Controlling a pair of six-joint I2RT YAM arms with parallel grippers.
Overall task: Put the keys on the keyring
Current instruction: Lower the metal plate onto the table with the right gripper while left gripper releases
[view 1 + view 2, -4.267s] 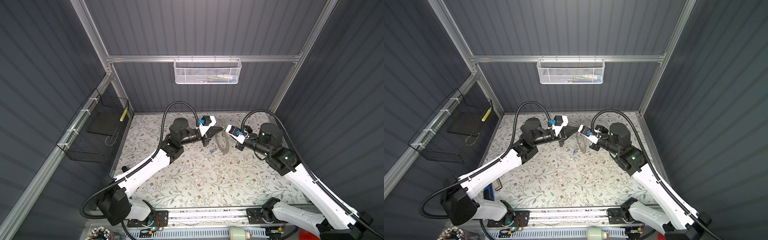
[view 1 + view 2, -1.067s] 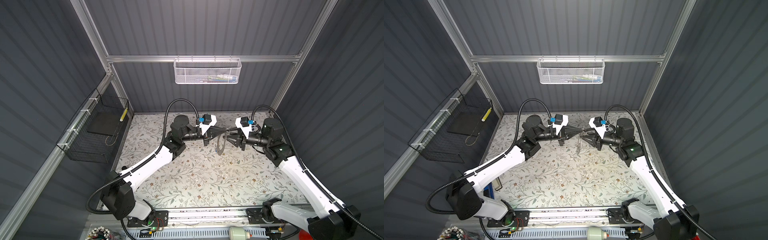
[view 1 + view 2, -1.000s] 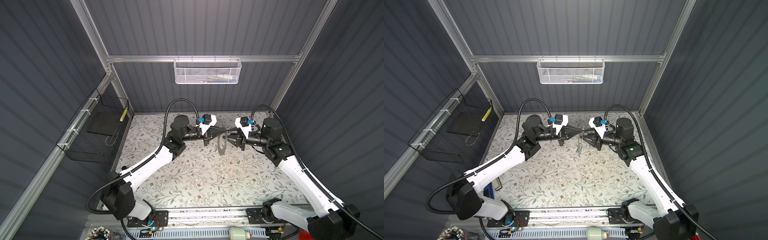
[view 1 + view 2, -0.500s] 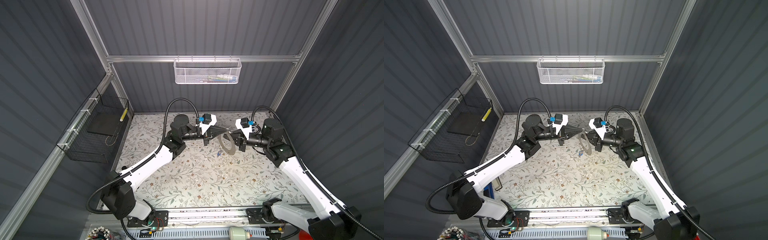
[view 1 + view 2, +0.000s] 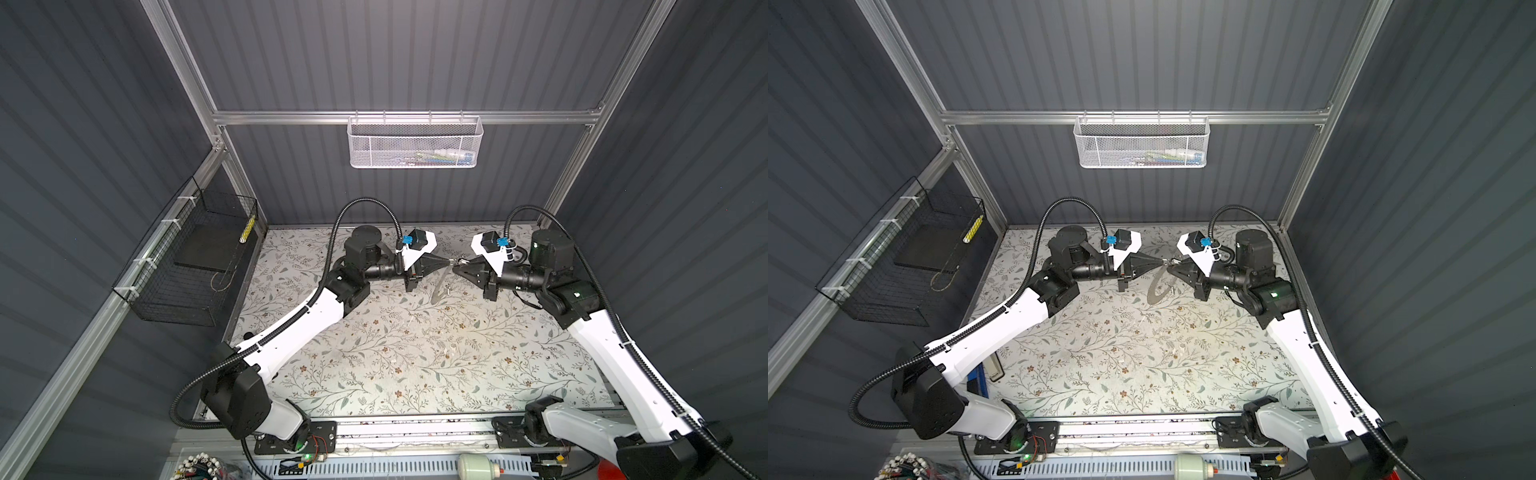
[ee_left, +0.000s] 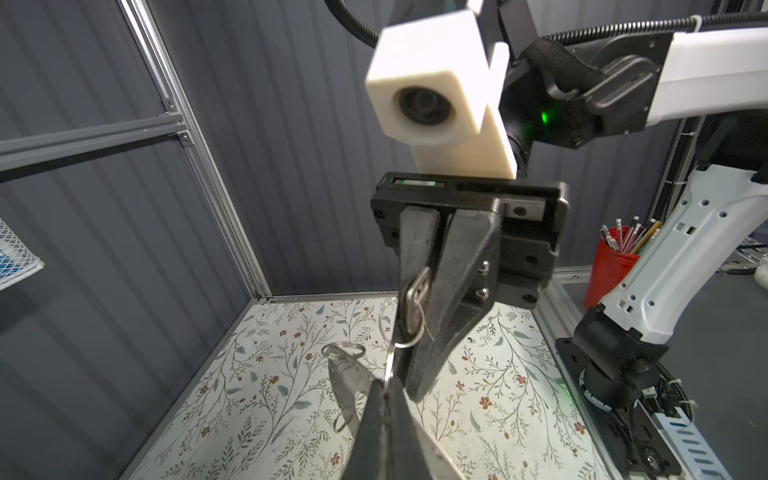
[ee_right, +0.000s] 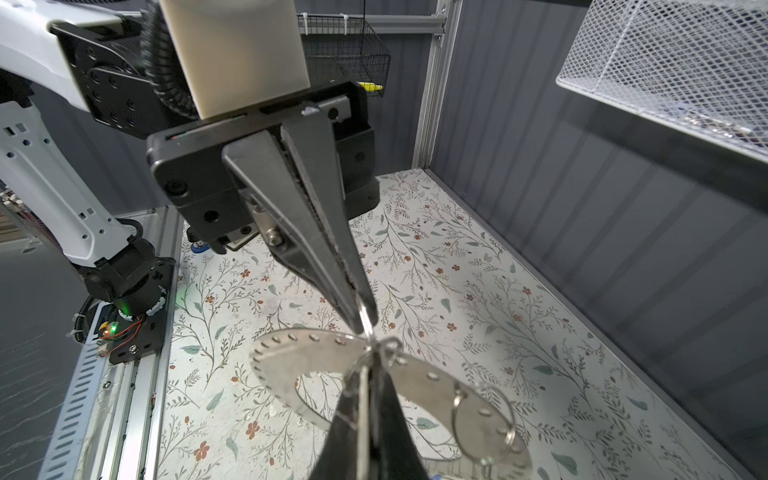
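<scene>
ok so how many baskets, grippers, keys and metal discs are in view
baskets: 2, white mesh basket, black wire basket
grippers: 2, left gripper, right gripper
key: 1
perforated metal disc: 1
total: 6

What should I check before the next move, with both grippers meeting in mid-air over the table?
1. Left gripper jaws shut on the thin silver wire keyring: ok.
2. Right gripper jaws shut on the small grey-silver metal key: ok.
3. Keyring passed fully through the key's hole: cannot tell.
4. Flat silver perforated metal disc hanging above the floral table mat, not resting on it: ok.
5. Gap between the two sets of jaw tips: cannot tell.
</scene>
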